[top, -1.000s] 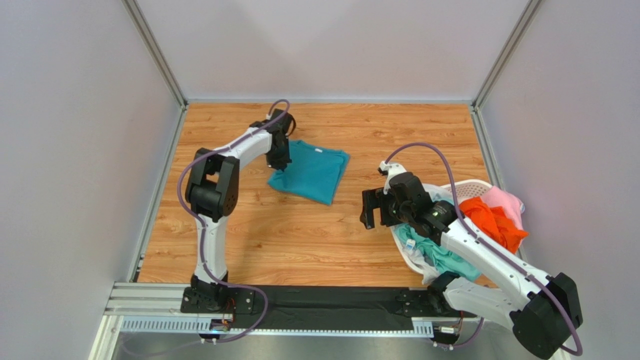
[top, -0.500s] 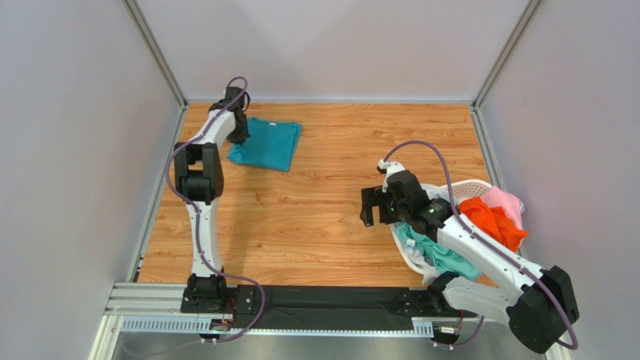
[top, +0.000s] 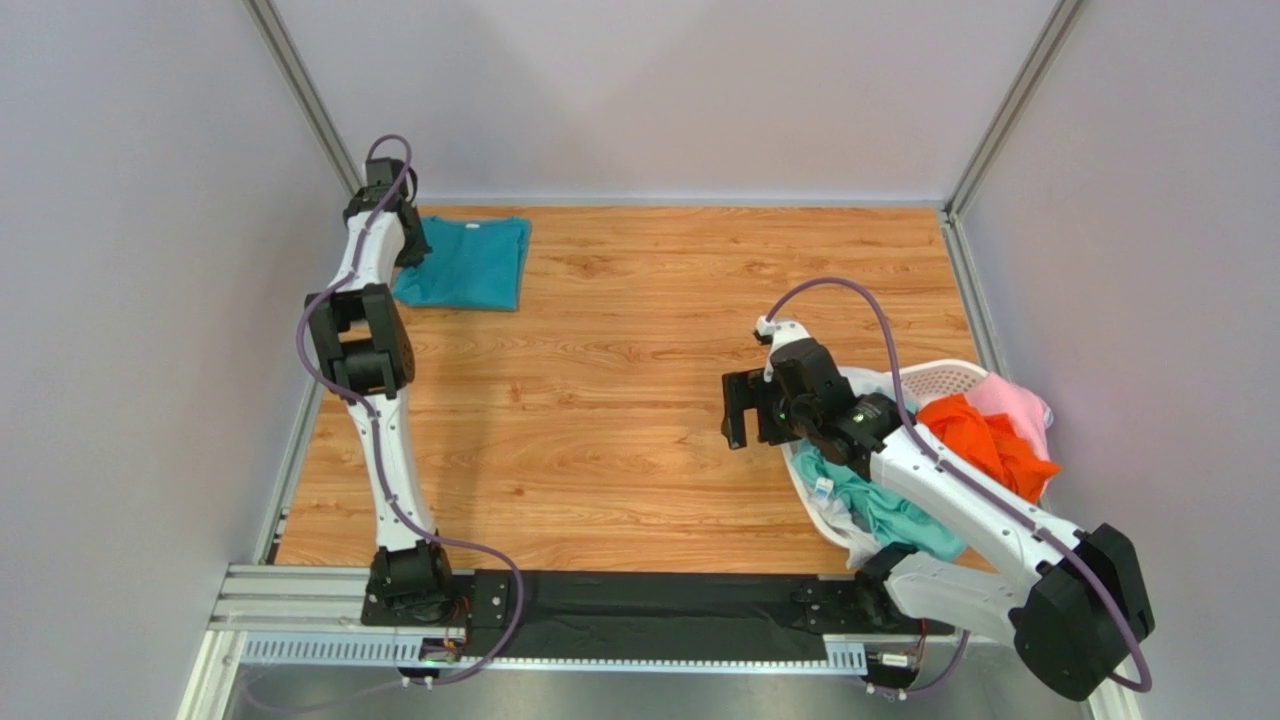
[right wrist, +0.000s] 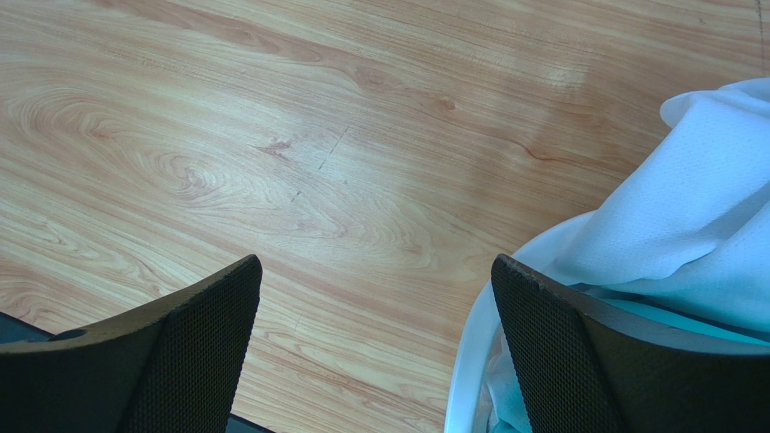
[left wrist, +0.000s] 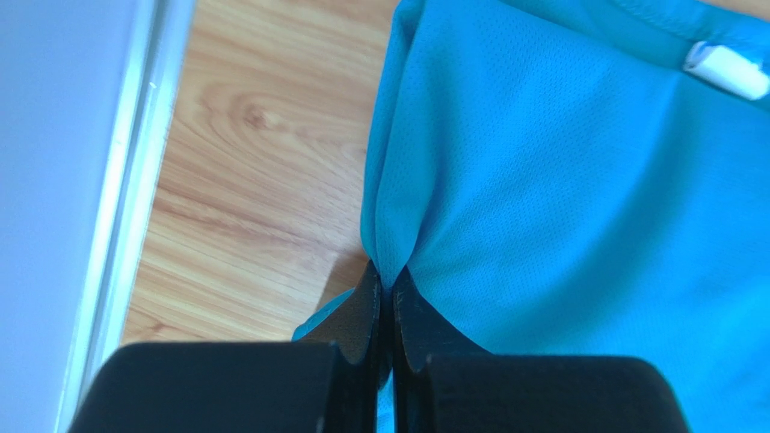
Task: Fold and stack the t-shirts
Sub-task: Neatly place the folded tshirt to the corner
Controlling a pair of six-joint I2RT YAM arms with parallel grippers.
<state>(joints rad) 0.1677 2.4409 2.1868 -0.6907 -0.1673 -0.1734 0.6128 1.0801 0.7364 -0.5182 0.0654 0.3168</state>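
Your teal t-shirt [top: 469, 263], folded into a flat rectangle, has slid over the last second from mid-bench to the far left corner of the bench [top: 631, 435], hauled there by the left arm. I read that as the fold being finished and the shirt being parked to start the stack. The left jaws are pressed together on a ridge of cloth at its left edge, and the fabric puckers where they pinch. The orange [top: 984, 443], mint green [top: 887, 518] and pink [top: 1014, 399] t-shirts lie heaped in the laundry basket [top: 944, 366] on the right. The right jaws stand spread wide, holding nothing, over bare wood just beside the basket's rim, where they were before.
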